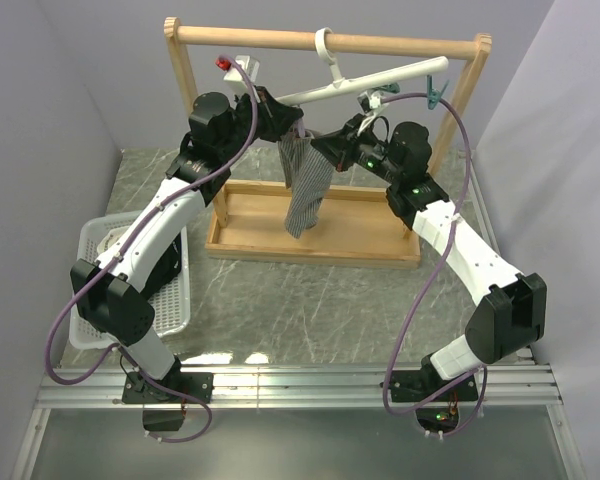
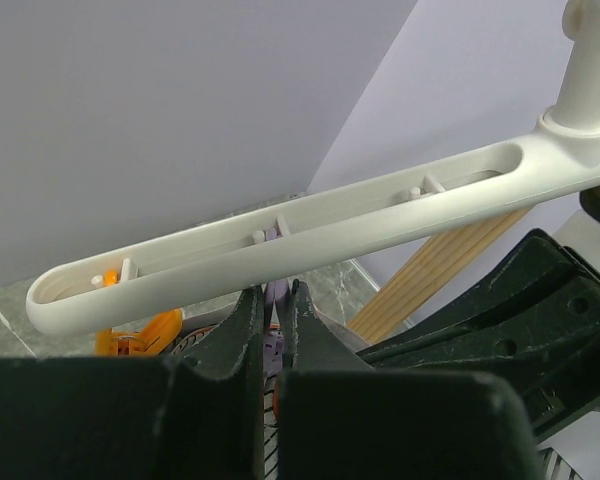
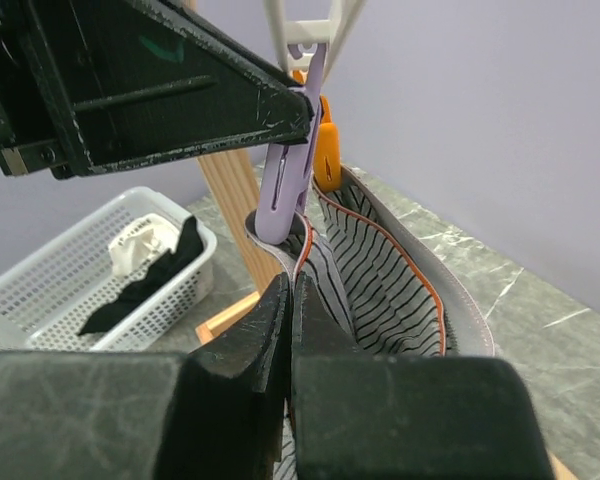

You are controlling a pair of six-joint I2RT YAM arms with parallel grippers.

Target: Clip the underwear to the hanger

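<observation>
The white hanger (image 1: 370, 82) hooks on the wooden frame's top rod, and its bar (image 2: 280, 235) runs just above my left gripper (image 2: 273, 295). That gripper (image 1: 288, 122) is shut on a purple clip (image 3: 290, 180) dangling from the bar. The grey striped underwear (image 1: 305, 185) hangs down below both grippers. My right gripper (image 3: 292, 285) is shut on its waistband (image 3: 380, 270), right under the purple clip's lower end, which lies against the waistband edge. An orange clip (image 3: 327, 150) hangs just behind, and a teal clip (image 1: 435, 95) sits at the bar's right end.
The big wooden frame (image 1: 190, 75) stands on a wooden tray base (image 1: 360, 230) at the back. A white basket (image 1: 95, 240) at the left holds a black garment (image 3: 140, 290) and a whitish cloth (image 3: 140, 240). Grey walls close in on both sides.
</observation>
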